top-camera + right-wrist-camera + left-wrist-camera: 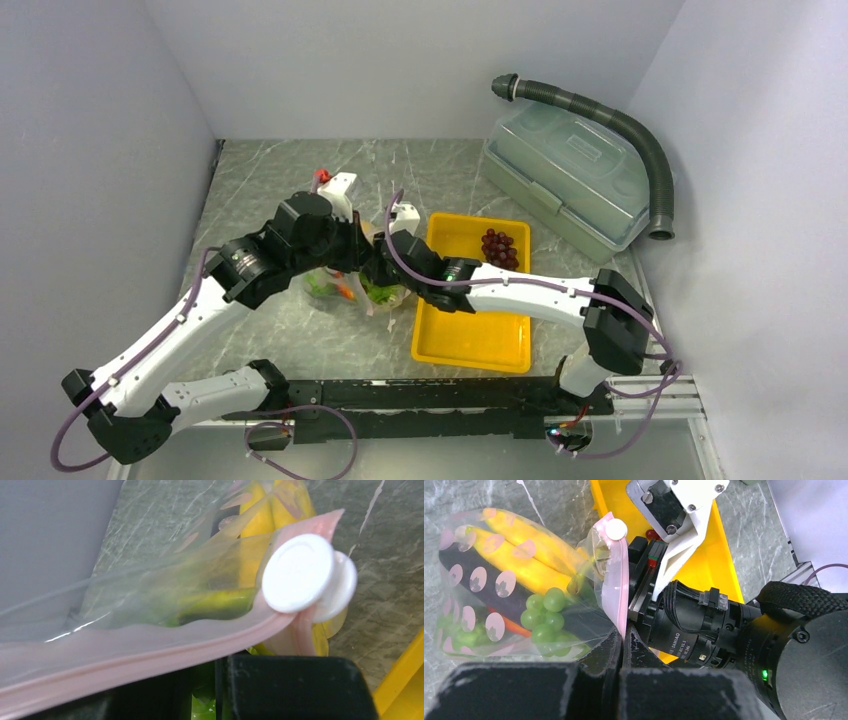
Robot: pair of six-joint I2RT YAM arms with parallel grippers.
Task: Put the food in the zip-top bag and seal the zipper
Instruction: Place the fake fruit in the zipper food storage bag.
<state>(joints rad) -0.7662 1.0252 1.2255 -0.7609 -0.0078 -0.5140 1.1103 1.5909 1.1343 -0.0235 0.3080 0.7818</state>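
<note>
Pinching the lower end of the zipper point(616, 587), the left gripper point(620, 647) is clenched flat on the pink strip, which I judge anchors that end so the mouth stays taut. Just left of the strip the bag point(499, 580) lies on the table point(260, 180), between the two arms. It is already stuffed with bananas point(519, 555), eggplant point(479, 587) and green grapes point(544, 612) (something orange shows beneath, too hidden to name). At the strip's far end sits the white slider point(299, 573), and the right gripper point(220, 685) is right against the strip below it. Its jaws stand nearly together, but I cannot tell whether they actually hold the strip or only rest beside it. That placement looks meant for drawing the slider along toward the anchored end. Further right, the tray point(470, 340) still carries the dark red grapes point(499, 248), so the filling seems unfinished, and sealing now would leave them out. Beyond it, well apart from the bag, stands the lidded box point(570, 175).
</note>
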